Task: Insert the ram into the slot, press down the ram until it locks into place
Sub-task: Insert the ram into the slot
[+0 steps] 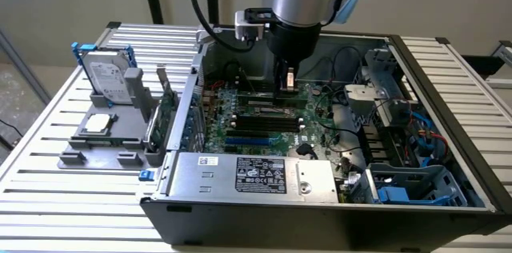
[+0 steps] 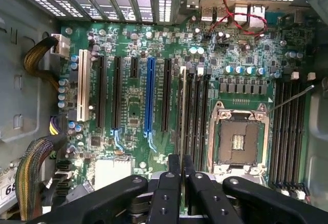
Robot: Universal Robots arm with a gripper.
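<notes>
Status: claw (image 2: 181,163) is clenched on the ram (image 2: 183,106), fingers nearly together with the board edge between them. In the wrist view the ram shows edge-on, a thin pale line running parallel to the CPU socket (image 2: 238,142), along the black DIMM bank right beside it. It lines up with the slot (image 2: 189,114) at the side of that bank farthest from the CPU socket (outermost of the group, as best I can read it). In the exterior view the claw (image 1: 286,88) is down inside the PC case (image 1: 320,211), low over the motherboard and close to the CPU socket.

Progress call: pick-up is done, and alignment looks done or close. I can't tell whether the ram's contact edge touches the slot or sits just above it. The slot's end clips are too small to read, so there's no sign of a lock. Not yet shown: full seating and clips closed. The second DIMM bank (image 2: 288,126), on the CPU socket's other side, looks unpopulated.
</notes>
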